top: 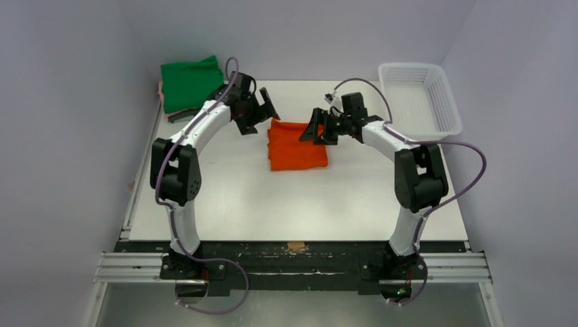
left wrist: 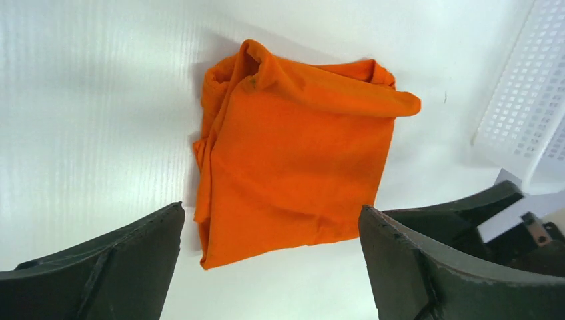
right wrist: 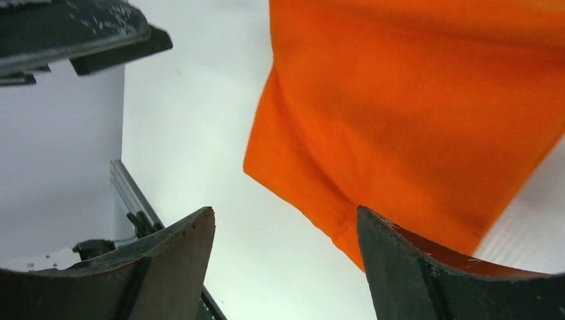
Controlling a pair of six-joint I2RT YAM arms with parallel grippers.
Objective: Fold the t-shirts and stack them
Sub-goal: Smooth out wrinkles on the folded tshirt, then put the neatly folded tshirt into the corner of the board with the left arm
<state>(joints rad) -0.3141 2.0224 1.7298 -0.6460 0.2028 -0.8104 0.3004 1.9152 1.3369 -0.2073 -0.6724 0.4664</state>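
Orange t-shirt (top: 297,144): soft fabric, folded to a rumpled rectangle, on worktop (top: 225,197) between the left jaws, spread wide and empty, and the right jaws, parted, empty. Left arm (top: 198,129) and right arm (top: 388,136) arch inward.

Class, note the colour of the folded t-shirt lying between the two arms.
The folded fabric t-shirt is bright orange, clearest in the left wrist view.

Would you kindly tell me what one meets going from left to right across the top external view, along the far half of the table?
Green t-shirt → left pincer → orange t-shirt → white basket.
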